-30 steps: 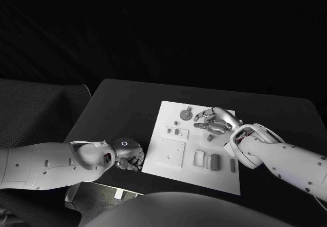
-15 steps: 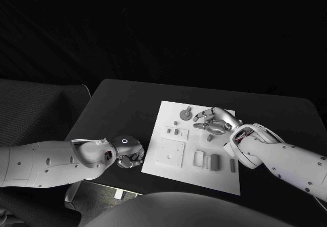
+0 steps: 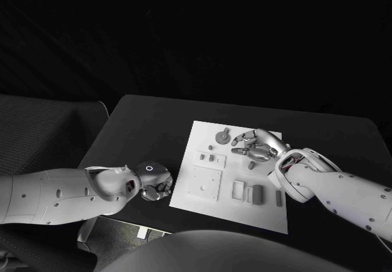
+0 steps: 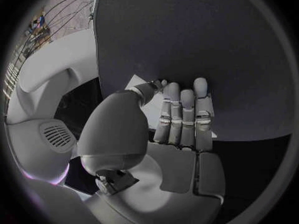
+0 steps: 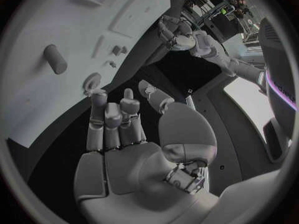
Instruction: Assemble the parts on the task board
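Take the task board [image 3: 237,195] as your landmark: the white plate lies in the middle of the black table [image 3: 147,124], a little askew. Your right hand [image 3: 260,146] hovers over the board's far right part, fingers loosely spread and holding nothing; in the right wrist view the same hand [image 5: 124,134] has its fingers extended, slightly apart, with nothing between them. Just beside those fingers, toward the board's far edge, sits a round grey part [image 3: 222,136], and a small peg-like part [image 3: 251,165] lies on the board just nearer the robot than the hand. Near the board's left edge you have a square plate part [image 3: 205,182], with 2 small parts [image 3: 216,159] beyond it. Along the board's near right part lie upright rectangular parts [image 3: 257,194], with a slim bar [image 3: 278,198] at the right edge. Your left hand [image 3: 155,186] sits off the board, just beside its near left corner, over the table; in the left wrist view the hand [image 4: 181,129] shows straight fingers held close together, gripping nothing, with the board's corner [image 4: 140,84] behind them.
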